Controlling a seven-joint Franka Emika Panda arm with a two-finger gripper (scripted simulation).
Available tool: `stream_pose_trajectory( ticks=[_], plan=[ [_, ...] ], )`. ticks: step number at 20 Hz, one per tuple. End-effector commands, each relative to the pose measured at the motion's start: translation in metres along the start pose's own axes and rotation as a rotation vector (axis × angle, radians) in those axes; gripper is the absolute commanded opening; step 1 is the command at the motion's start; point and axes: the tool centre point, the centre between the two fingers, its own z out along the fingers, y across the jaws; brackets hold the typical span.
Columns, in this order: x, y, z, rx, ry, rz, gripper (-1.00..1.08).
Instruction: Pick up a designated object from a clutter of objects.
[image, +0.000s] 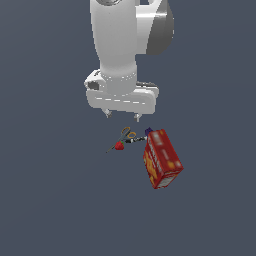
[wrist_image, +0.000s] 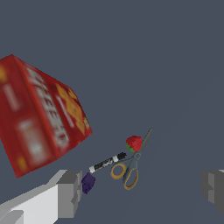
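Note:
The scissors (image: 125, 136) are small, with dark-grey blades and orange-yellow loop handles, and lie flat on the floor in the clutter. In the wrist view the scissors (wrist_image: 133, 164) lie between my two fingers, handles nearer the camera. My gripper (image: 122, 116) is open and empty and hangs above the scissors, apart from them. In the wrist view my gripper (wrist_image: 141, 192) shows one finger on each side. A red strawberry (image: 119, 146) (wrist_image: 134, 143) touches the blades. A black-and-white marker (image: 135, 140) (wrist_image: 107, 162) lies beside the handles.
A large red box with yellow marks (image: 162, 159) (wrist_image: 39, 116) stands tilted on the exterior view's right of the scissors. A purple bit (image: 148, 131) (wrist_image: 88, 182) lies at the marker's end, close to one finger (wrist_image: 69, 194). The floor is plain dark grey.

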Motion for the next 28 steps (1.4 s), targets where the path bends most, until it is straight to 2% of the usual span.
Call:
stream_pose_trajectory(
  ticks=[1,9,17,28],
  plan=[
    [-0.002,0.003,0.021,0.002,-0.003,0.055,1.0],
    [-0.021,0.018,0.1,0.001,-0.013,0.285,1.0],
    [-0.054,0.038,0.172,-0.017,-0.016,0.519,1.0],
    [-0.09,0.058,0.222,-0.043,-0.01,0.713,1.0]
  ],
)
